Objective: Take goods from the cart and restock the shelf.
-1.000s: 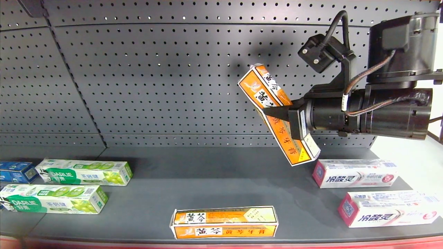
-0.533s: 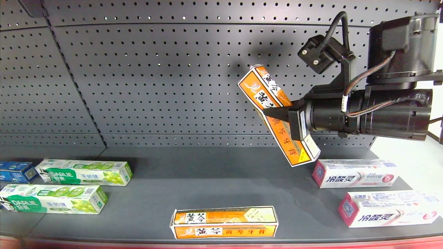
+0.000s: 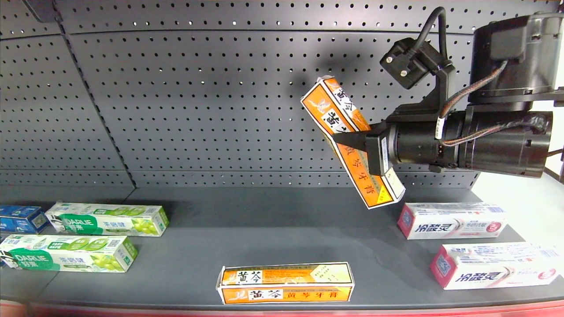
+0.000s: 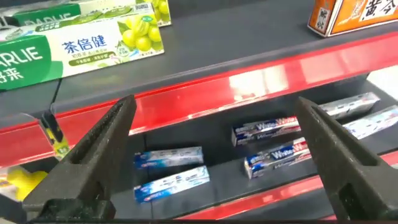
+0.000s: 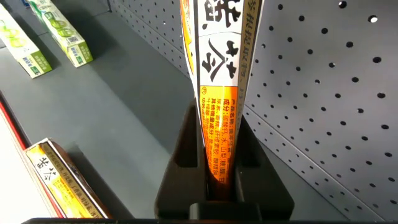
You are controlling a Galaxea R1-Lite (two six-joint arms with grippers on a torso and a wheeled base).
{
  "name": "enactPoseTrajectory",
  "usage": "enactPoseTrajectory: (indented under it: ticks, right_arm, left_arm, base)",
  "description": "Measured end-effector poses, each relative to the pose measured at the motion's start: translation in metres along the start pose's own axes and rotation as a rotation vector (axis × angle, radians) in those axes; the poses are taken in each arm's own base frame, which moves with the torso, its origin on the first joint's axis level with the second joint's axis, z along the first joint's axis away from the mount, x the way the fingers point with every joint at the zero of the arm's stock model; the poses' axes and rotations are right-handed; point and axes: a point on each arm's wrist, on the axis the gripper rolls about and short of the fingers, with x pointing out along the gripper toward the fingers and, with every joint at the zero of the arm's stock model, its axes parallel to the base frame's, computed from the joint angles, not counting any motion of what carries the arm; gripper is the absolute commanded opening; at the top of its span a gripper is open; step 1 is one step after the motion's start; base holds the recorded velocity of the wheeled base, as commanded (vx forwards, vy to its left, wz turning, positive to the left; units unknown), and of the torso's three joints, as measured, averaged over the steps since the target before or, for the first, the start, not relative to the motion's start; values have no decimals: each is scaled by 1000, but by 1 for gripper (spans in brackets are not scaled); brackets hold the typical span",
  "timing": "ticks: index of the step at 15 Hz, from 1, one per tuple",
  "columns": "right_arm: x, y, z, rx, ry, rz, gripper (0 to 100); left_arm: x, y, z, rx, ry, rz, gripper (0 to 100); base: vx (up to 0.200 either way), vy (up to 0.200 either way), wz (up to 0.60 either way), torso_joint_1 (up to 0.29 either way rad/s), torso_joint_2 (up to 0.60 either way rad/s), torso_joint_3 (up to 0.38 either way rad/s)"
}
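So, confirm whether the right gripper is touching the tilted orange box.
Touching. The right wrist view shows the right gripper closed on both sides of the tilted orange box.

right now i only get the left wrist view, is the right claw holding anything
observer: yes, the right claw is shut on an orange toothpaste box, tilted in the air before the pegboard wall.
operator: what's under it
observer: its lower end hangs above the shelf, close to the rear pink-and-white box; I can't tell whether they touch.
operator: anything else on that side
observer: a front pink-and-white box lies flat nearer the edge, to the right of the second orange box.
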Motion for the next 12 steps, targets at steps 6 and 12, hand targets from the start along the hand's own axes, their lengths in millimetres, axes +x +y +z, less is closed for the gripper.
enactPoseTrajectory:
  ticks: [6,12]
  right_arm:
    - [2,2,4,-1,-58,5,0]
    - [6,4,3,-6,-61,19,0]
  left_arm:
    - [0,-1,0,-47,1,65,100]
    - [-3,-4,-1,-57,-50,219,100]
  base:
    - [0,0,0,0,0,0]
    - [0,0,0,0,0,0]
